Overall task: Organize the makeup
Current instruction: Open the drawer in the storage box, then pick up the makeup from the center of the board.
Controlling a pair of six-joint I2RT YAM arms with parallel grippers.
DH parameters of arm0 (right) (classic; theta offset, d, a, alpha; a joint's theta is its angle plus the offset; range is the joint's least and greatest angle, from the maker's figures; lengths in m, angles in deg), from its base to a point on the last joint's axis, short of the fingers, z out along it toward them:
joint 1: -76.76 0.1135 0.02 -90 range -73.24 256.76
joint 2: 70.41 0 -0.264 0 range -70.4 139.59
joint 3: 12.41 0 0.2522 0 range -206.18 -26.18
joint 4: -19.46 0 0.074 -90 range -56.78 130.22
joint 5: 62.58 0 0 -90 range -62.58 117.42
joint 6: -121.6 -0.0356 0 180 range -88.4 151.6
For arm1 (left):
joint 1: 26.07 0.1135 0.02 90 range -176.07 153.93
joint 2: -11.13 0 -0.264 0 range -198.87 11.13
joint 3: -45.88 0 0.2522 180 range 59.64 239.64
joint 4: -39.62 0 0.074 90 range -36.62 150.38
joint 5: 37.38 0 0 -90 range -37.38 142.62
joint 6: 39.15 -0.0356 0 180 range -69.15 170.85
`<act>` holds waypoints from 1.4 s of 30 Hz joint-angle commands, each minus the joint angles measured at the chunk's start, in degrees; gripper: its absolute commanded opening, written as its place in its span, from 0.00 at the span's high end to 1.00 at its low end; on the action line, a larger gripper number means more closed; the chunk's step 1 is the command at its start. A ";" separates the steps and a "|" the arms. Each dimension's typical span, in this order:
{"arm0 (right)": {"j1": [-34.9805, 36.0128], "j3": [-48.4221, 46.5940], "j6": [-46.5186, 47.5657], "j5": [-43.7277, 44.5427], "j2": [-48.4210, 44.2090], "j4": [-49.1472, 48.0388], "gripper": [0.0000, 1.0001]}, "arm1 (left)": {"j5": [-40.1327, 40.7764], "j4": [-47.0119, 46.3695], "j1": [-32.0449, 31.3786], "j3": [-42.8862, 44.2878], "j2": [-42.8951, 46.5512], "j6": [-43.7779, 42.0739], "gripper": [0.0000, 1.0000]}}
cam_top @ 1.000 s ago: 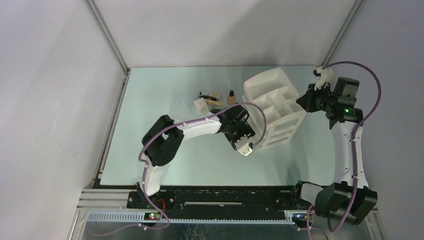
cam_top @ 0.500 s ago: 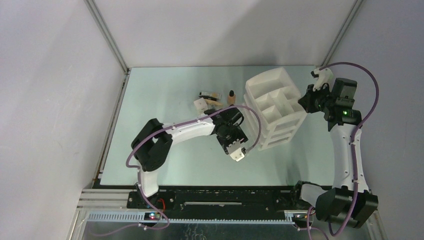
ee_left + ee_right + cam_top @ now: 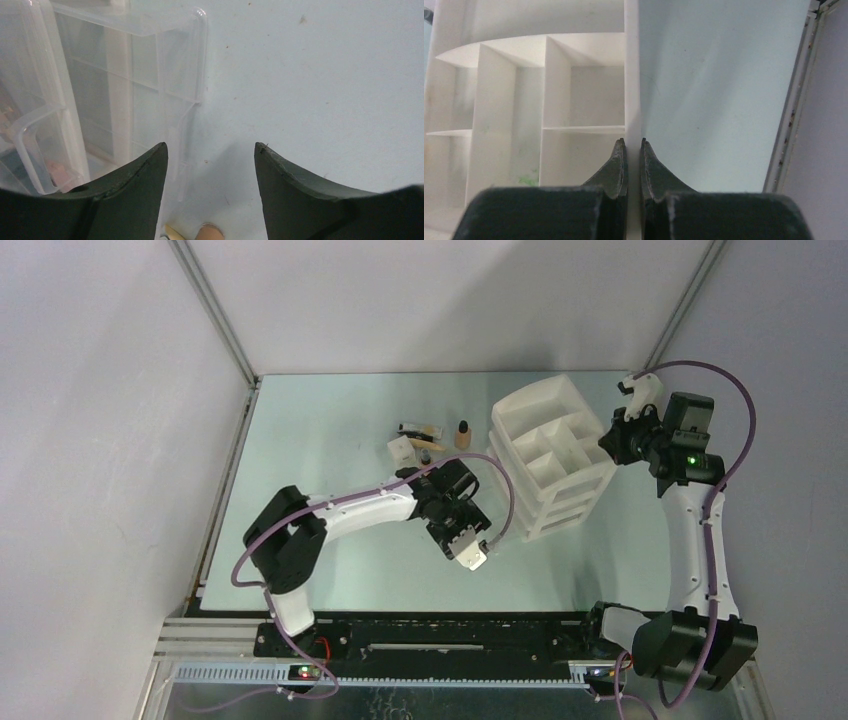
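Observation:
Makeup lies loose on the table left of the organizer: a small white box [image 3: 401,449], a beige black-capped bottle [image 3: 463,433] and a small pile of thin items [image 3: 419,431]. My left gripper [image 3: 441,492] is open and empty, low over the table just left of the organizer's drawers. In the left wrist view its jaws [image 3: 211,145] stand wide apart over bare table, with a beige item [image 3: 210,233] at the bottom edge. My right gripper [image 3: 612,440] is shut on the organizer's right wall [image 3: 632,90]. Its fingertips [image 3: 633,142] pinch that wall.
The large white organizer [image 3: 548,455] stands at the right centre, with open top compartments [image 3: 556,85] and clear drawers [image 3: 125,90] below. Something pinkish shows through one drawer [image 3: 55,172]. The enclosure's frame rail [image 3: 796,100] runs close on the right.
My left arm has drawn back left and toward the near edge, away from the organizer's drawers. The organizer and my right gripper have shifted slightly to the right.

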 commanded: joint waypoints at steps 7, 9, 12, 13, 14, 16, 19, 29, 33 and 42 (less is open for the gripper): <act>-0.78 -5.75 7.15 4.32 1.75 3.68 1.00 | -4.42 -2.92 -0.08 -2.16 9.54 14.47 0.20; -0.78 -5.67 6.67 3.30 1.17 4.05 0.97 | -4.16 -6.44 0.86 -2.39 11.67 20.80 0.16; -0.69 -5.07 5.35 2.25 -0.44 3.02 0.85 | -2.68 -12.31 3.94 -2.04 13.86 31.21 0.13; -0.54 -4.63 4.98 2.03 -1.10 2.43 0.81 | -1.96 -14.23 5.01 -1.73 14.19 34.71 0.12; -0.40 -4.49 4.70 1.92 -1.61 2.26 0.78 | -1.19 -15.65 6.32 -1.15 14.30 38.45 0.10; 0.01 -4.38 4.25 1.96 -2.51 2.14 0.67 | 0.53 -17.54 8.66 0.50 13.93 45.16 0.06; 0.48 -4.26 3.57 1.99 -3.95 2.08 0.57 | 3.53 -19.67 11.86 2.71 12.93 53.77 0.03; 3.31 -3.06 1.56 4.76 -9.54 0.23 0.33 | 9.78 -18.75 23.82 12.58 6.35 72.00 0.00; 4.76 0.06 0.31 4.88 -11.35 -1.87 0.33 | 9.19 -13.37 28.48 22.46 -0.86 73.40 0.00; 5.28 3.32 0.82 4.85 -12.92 -3.73 0.34 | 15.76 -2.46 29.68 45.76 -20.23 67.32 0.01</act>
